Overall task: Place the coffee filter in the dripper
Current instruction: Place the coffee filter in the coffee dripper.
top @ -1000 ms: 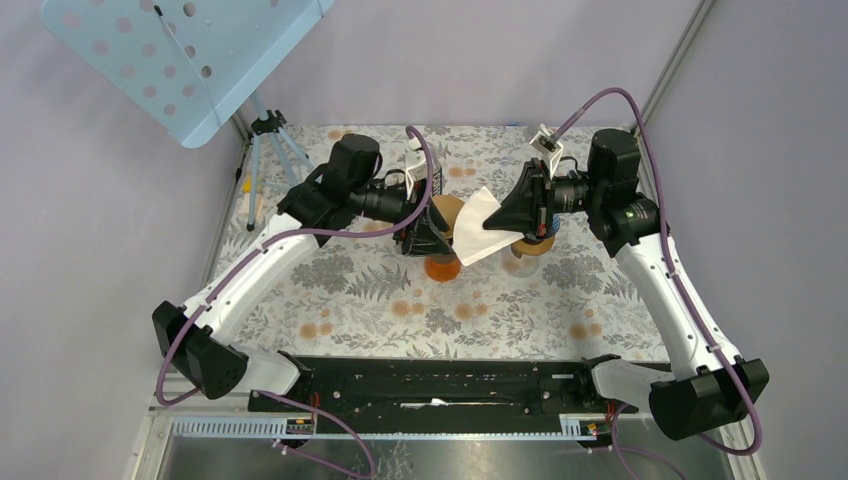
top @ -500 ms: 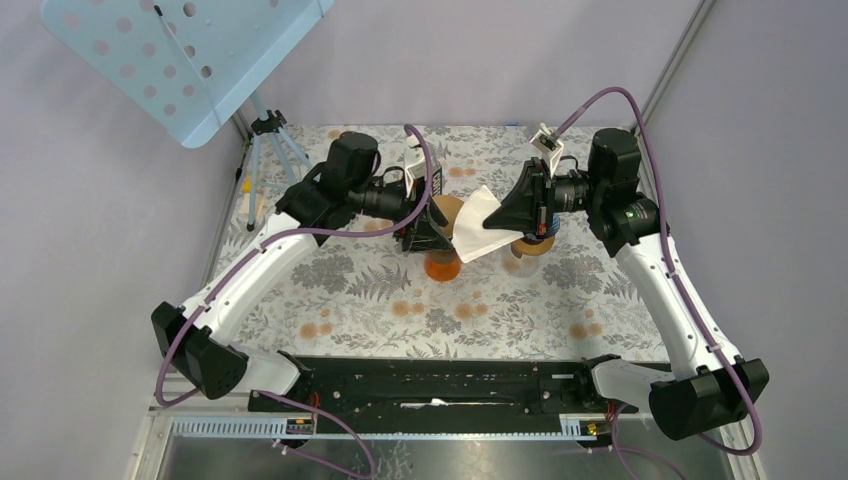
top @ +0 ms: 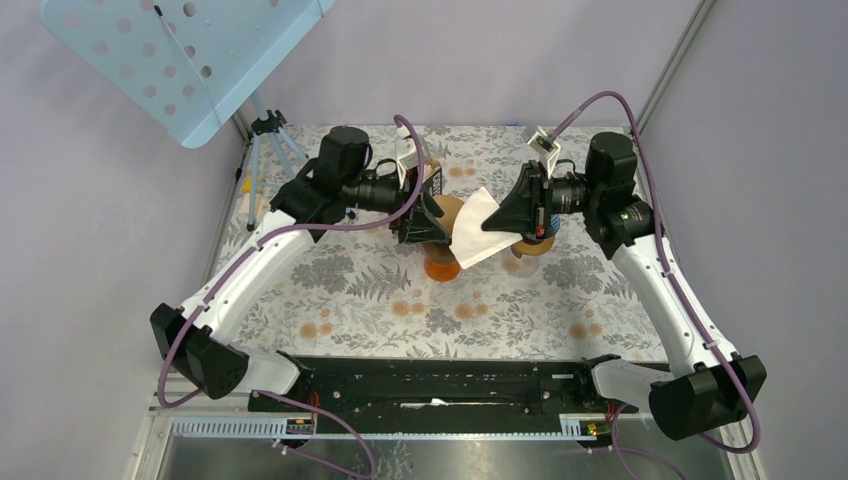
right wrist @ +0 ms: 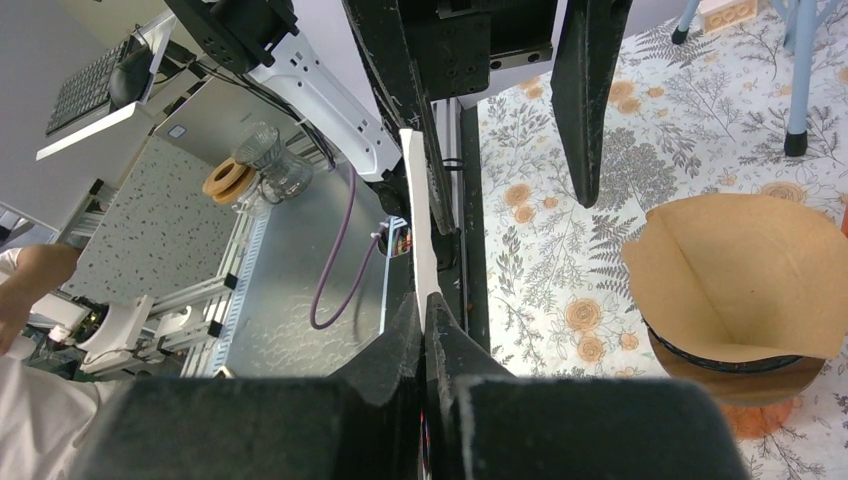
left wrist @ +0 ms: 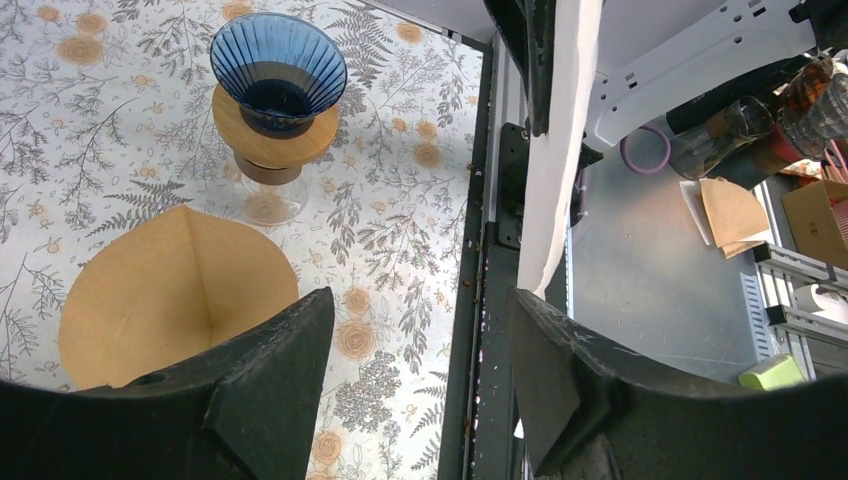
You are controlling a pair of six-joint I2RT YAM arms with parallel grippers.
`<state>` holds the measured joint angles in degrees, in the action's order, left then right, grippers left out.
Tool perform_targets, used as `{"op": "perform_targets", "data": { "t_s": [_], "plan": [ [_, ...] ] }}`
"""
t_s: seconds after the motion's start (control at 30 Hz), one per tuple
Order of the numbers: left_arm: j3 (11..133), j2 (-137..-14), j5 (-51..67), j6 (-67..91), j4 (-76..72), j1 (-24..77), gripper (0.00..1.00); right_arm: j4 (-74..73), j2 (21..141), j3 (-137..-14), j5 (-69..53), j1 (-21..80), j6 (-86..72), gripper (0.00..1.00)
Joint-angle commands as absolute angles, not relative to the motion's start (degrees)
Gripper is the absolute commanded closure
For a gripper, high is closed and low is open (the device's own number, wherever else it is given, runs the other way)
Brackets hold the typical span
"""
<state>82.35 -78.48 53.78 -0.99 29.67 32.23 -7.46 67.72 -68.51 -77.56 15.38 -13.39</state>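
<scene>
My right gripper (top: 489,218) is shut on a white paper coffee filter (top: 472,240) and holds it in the air over the middle of the table; the right wrist view shows the filter edge-on (right wrist: 419,215) rising from the closed jaws (right wrist: 425,312). My left gripper (top: 436,222) is open and empty, facing the filter from the left, which hangs just beyond its right finger (left wrist: 560,150). An empty blue ribbed dripper (left wrist: 278,75) stands on a round wooden stand below the right gripper. A brown filter (right wrist: 745,270) sits in a second dripper with an orange base (top: 441,268).
A small tripod (top: 272,140) and a pale blue perforated panel (top: 180,55) stand at the back left. The black rail (top: 440,385) carrying the arm bases runs along the near edge. The table has a floral cloth (top: 380,310).
My left gripper has shifted slightly up and toward the back. The white filter, held by the right gripper, has barely moved.
</scene>
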Motion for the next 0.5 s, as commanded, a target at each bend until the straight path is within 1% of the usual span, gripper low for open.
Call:
{"op": "perform_targets", "data": {
  "t_s": [0.0,0.4,0.47],
  "plan": [
    [82.5,-77.8,55.6,-0.1,25.9,32.3,0.34,-3.5,67.2,-69.1,-78.3,15.8,-15.5,1.0],
    [80.9,-76.6,56.7,-0.1,25.6,33.3,0.35,-5.4,67.5,-70.1,-76.8,15.8,-14.0,1.0],
    [80.4,-76.4,57.1,1.7,25.2,33.3,0.35,-5.5,67.5,-70.2,-76.5,15.7,-13.9,1.0]
  ]
}}
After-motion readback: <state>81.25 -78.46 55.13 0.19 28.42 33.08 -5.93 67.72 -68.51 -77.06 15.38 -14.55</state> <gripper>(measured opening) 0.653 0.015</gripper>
